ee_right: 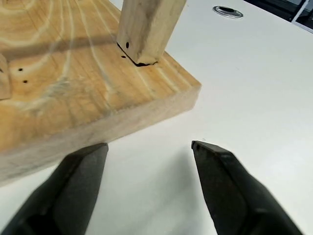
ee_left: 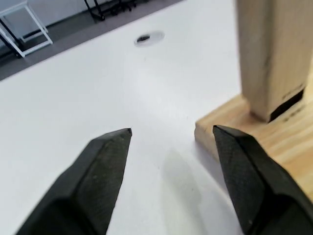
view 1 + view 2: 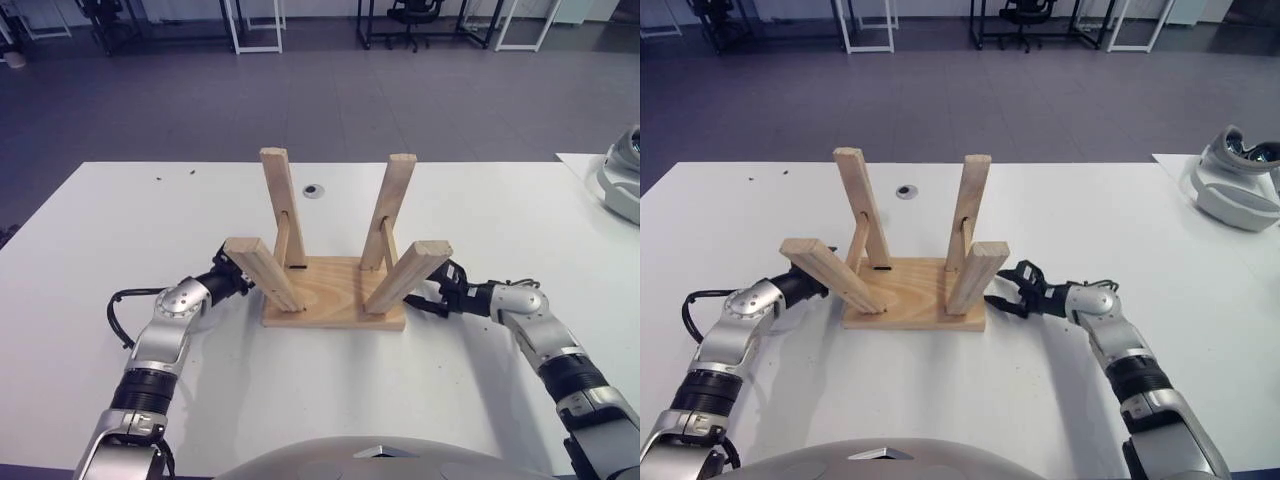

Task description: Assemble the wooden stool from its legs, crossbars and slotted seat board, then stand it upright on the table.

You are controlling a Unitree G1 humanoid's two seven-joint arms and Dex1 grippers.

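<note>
You had the stool [image 3: 335, 275] upside down in the middle of the surface [image 3: 130, 220], with its seat [image 3: 330, 312] lying flat and the legs [image 3: 283, 205] pointing up. Your left gripper [image 2: 171, 131] was released, fingers apart, low on the surface just beside the seat's left edge. Your right gripper [image 1: 149, 145] was also released, just beside the seat's right edge, holding nothing. I think both were placed low at opposite sides so you could take the seat and turn the stool over; it was not yet upright.
</note>
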